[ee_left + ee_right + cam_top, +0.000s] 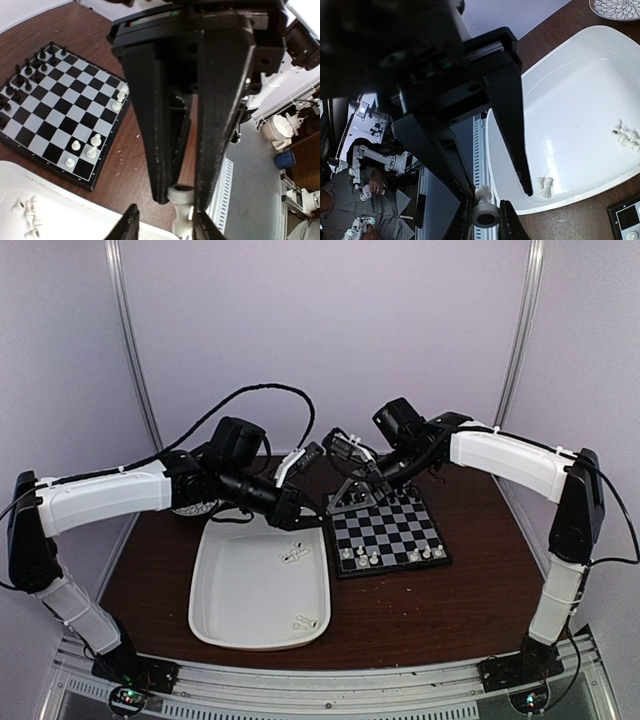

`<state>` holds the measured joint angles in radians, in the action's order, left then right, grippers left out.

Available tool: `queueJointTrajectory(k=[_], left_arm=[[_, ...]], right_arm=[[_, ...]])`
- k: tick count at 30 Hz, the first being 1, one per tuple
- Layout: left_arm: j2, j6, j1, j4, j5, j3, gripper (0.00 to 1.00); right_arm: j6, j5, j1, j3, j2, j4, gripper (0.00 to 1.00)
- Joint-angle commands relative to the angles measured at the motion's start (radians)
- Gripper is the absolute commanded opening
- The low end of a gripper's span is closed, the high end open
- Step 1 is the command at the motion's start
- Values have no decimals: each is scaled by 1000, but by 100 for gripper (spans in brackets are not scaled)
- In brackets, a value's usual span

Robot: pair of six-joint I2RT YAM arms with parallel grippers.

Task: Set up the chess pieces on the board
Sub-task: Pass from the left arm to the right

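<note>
A white chess piece (pixel 181 196) hangs in the air between both grippers, above the tray's far right corner. My left gripper (pixel 185 200) is opening around its round base. My right gripper (pixel 499 194) is shut on its head (pixel 482 192). In the top view the left gripper (pixel 315 453) and right gripper (pixel 330 447) meet tip to tip at the board's left edge. A few white pieces (pixel 360 558) stand on the board's near rows. More white pieces (pixel 295 555) lie in the white tray (pixel 250 590).
Black chessmen (pixel 375 498) fill the board's far rows under the right arm. A patterned plate (pixel 617 7) sits behind the tray, half hidden by the left arm in the top view. More loose white pieces (pixel 545 186) lie near the tray's rim. Metal rail (pixel 330 680) runs along the near edge.
</note>
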<state>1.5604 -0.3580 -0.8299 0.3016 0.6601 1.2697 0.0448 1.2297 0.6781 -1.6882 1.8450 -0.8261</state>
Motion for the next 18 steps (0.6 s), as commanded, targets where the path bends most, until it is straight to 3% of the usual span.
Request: queueJointTrajectory(k=[1, 4, 7, 9, 15, 18], left_arm=[[-86, 14, -9, -31, -190, -34, 41], [-188, 42, -55, -189, -385, -157, 46], [-250, 135, -122, -425, -462, -286, 47], [-249, 145, -131, -521, -464, -313, 47], [-188, 23, -131, -648, -489, -320, 47], [-203, -30, -130, -724, -566, -369, 47]], right_arm=[[-199, 99, -23, 54, 4, 197, 0], [-566, 182, -57, 179, -13, 616, 0], [-1030, 211, -69, 306, -6, 1187, 0], [-1194, 213, -70, 335, 10, 1398, 0], [-1167, 206, -69, 330, 2, 1361, 0], [-1143, 207, -69, 335, -7, 1334, 0]])
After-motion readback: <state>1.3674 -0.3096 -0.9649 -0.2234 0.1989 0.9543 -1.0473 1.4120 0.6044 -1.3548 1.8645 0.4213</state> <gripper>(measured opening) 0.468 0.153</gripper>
